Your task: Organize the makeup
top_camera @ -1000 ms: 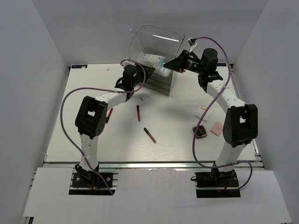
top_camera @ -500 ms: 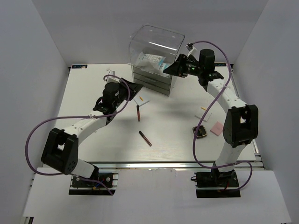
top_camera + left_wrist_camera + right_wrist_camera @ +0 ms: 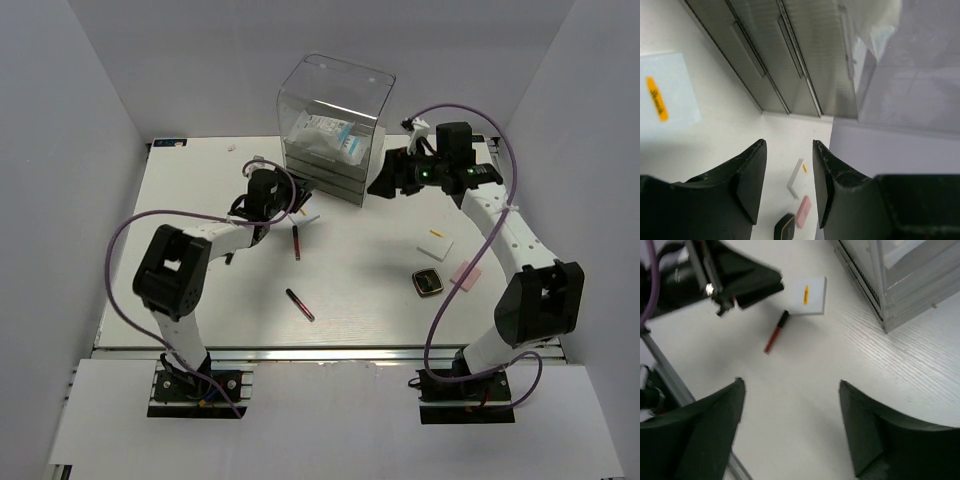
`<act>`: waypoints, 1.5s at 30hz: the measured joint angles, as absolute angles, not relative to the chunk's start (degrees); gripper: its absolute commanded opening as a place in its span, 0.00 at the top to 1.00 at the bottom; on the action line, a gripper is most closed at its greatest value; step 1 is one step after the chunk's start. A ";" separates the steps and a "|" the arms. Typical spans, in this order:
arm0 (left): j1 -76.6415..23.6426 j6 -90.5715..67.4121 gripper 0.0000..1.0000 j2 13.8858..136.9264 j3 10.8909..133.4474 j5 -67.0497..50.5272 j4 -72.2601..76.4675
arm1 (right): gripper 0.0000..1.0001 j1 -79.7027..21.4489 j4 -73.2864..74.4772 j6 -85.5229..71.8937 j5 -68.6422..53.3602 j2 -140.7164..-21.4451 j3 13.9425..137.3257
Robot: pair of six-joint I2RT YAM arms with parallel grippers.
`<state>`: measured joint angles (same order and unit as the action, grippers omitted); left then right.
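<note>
White tabletop (image 3: 370, 275); both jaws gape empty, packet (image 3: 325, 135) in clear box (image 3: 335, 82) just beyond them.

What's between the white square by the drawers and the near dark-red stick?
The second dark-red stick lies between the white square and the near stick; top view shows it.

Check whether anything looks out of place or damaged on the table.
Nothing looks spilled or damaged. The far red stick and the near red stick lie loose mid-table, apart and at different angles.

Packet (image 3: 325, 135) in drawer box (image 3: 332, 78); sticks (image 3: 297, 242) before it (compact (image 3: 428, 282) right).
</note>
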<state>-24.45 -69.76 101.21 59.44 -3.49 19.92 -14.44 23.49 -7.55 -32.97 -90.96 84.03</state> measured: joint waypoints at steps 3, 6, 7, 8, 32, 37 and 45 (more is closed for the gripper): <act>-24.14 -72.20 0.48 108.36 63.72 -3.46 22.83 | 0.66 -13.76 24.38 1.15 -35.33 -88.49 79.44; -23.75 -73.84 0.48 113.84 67.35 -3.44 24.58 | 0.57 -12.71 27.42 13.82 -43.00 -85.71 73.84; -23.51 -74.15 0.48 115.20 68.51 -3.49 24.45 | 0.51 -12.49 30.20 20.62 -46.22 -84.75 72.12; -23.24 -74.28 0.48 116.22 69.69 -3.66 24.38 | 0.47 -12.75 33.43 27.42 -48.29 -83.99 70.76; -16.34 -45.91 0.48 58.35 67.85 18.59 -20.16 | 1.00 -68.14 5.76 20.53 -36.36 -102.76 64.77; -16.34 -46.81 0.48 54.98 65.17 21.23 -27.70 | 1.00 -69.52 1.21 15.22 -32.69 -111.96 70.89; -16.34 -46.30 0.47 54.28 65.21 22.35 -33.06 | 1.00 -69.30 -1.87 11.05 -25.41 -121.30 78.26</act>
